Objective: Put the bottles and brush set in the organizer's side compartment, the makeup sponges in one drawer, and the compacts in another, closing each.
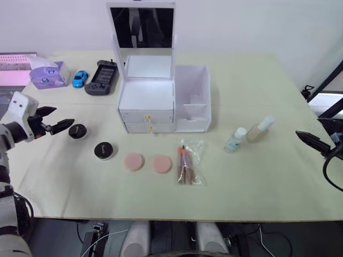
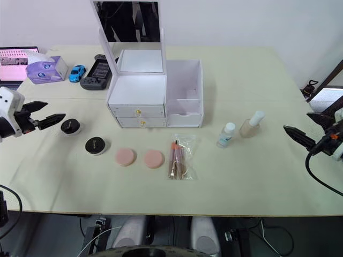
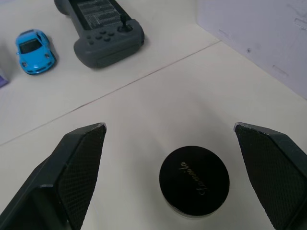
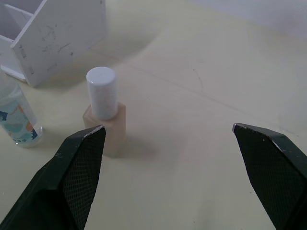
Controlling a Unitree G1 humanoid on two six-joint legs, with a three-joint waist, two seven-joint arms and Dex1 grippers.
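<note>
The white plastic organizer with the upright mirror lid [image 1: 146, 101] sat upper middle of the head view, both gold-knobbed drawers shut, and its tall open side compartment [image 1: 193, 99] on the right had nothing in it that I could see. In front, a row ran left to right: two round black compacts [image 1: 77, 131] [image 1: 104, 150], two flat pink makeup sponges [image 1: 134, 161] [image 1: 162, 164], then the clear bag of pink and brown brushes [image 1: 188, 163]. Further right stood the clear teal-labelled bottle [image 1: 235, 140] and the beige white-capped bottle [image 1: 260, 129] just beside it. The left gripper [image 1: 58, 125] hung at the left edge, fingers spread wide, pointed at the nearer compact without touching. The right gripper [image 2: 299, 136] sat at the right edge, also wide open, well apart from the bottles.
</note>
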